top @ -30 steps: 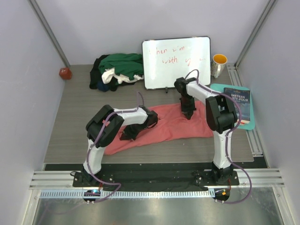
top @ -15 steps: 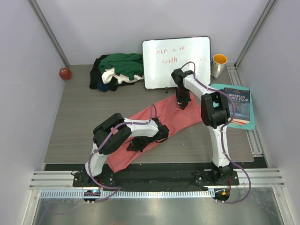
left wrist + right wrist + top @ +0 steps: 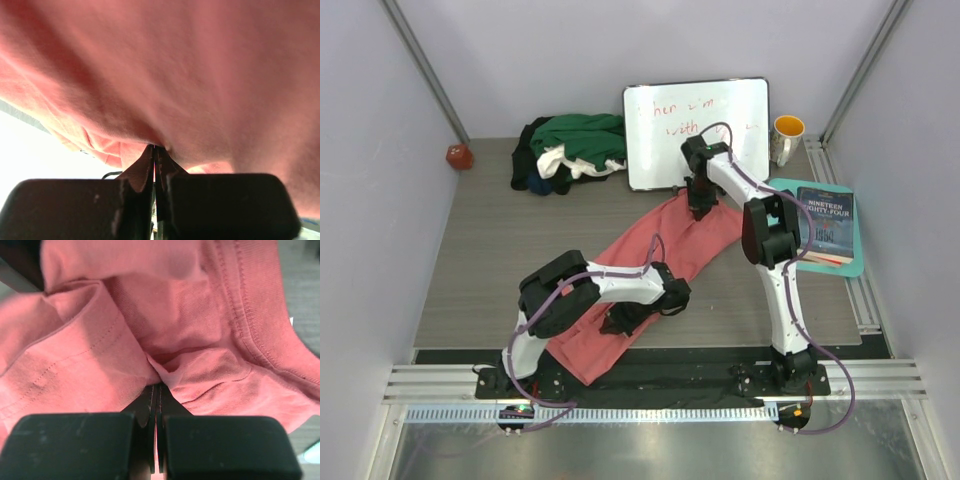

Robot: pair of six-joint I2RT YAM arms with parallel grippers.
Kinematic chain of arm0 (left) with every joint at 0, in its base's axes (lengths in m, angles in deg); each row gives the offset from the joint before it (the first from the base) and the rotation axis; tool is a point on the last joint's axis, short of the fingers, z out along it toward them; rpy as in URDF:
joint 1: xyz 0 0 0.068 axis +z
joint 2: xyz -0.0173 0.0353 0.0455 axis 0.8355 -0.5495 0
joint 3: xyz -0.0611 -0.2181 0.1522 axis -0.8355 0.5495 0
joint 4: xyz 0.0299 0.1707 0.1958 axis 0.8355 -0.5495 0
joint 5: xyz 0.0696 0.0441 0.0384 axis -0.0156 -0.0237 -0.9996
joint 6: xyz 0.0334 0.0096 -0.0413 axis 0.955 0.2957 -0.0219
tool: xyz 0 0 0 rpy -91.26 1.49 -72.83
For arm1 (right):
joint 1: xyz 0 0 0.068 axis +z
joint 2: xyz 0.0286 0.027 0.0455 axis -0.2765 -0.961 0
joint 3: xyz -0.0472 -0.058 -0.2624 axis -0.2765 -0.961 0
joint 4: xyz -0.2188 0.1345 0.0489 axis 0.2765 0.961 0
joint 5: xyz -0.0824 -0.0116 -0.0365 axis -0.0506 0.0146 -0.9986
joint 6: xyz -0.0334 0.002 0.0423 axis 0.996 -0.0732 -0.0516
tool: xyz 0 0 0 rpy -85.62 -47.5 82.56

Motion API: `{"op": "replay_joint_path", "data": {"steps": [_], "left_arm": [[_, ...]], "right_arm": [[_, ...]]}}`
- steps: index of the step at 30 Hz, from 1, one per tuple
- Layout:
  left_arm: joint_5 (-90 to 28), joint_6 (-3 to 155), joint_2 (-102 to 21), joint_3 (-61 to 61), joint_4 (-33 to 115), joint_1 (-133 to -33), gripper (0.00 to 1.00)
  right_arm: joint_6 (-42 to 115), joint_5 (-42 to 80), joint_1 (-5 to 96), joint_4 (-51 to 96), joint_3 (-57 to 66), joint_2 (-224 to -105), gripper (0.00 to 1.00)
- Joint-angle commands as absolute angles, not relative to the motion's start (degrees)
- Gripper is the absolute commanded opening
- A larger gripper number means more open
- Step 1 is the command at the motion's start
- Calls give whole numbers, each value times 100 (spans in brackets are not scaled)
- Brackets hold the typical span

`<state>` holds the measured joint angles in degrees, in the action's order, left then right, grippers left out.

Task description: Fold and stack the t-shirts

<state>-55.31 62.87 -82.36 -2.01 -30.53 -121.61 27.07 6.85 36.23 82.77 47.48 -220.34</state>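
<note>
Item: salmon-pink t-shirt (image 3: 695, 245), centre of the top view, draped on the table (image 3: 480, 260). Its long axis runs diagonally, lower left to upper right. I judge it soft, light and limp, best taken at stitched edges. My left jaws are pinched together on cloth at the lower end, my right jaws on a fold at the upper end. Other t-shirts (image 3: 570, 150) are heaped upper left.

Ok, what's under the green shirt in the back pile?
A white shirt and a black shirt poke out from beneath the green shirt; so does a dark blue cloth.
</note>
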Motion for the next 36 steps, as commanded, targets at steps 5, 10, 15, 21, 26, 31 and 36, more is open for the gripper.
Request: {"op": "replay_joint_path", "data": {"steps": [5, 10, 15, 21, 26, 31, 36], "left_arm": [[-4657, 6348, -8065, -386, -2161, -12425, 0], [-4525, 6471, -7986, -413, -2039, -12504, 0], [-4156, 6646, -7933, -387, -1828, -12601, 1], [-4199, 6682, -7705, -492, -1906, -12680, 0], [-5165, 6340, -6800, -703, -1994, -12672, 14], [-6043, 6155, -6299, -923, -2073, -12540, 33], [-6563, 5953, -6412, -756, -2170, -12233, 38]], "right_arm": [[2651, 1104, 3635, 7579, 5021, -22672, 1], [2678, 1358, 3653, 7570, 4950, -22672, 1], [2695, 1429, 3661, 7544, 5047, -22716, 2], [2730, 1289, 3653, 7553, 4837, -22339, 16], [2731, 1209, 3653, 7369, 4116, -21304, 20], [2643, 981, 3653, 7271, 3720, -20467, 23], [2520, 647, 3653, 7263, 3404, -19843, 24]]}}
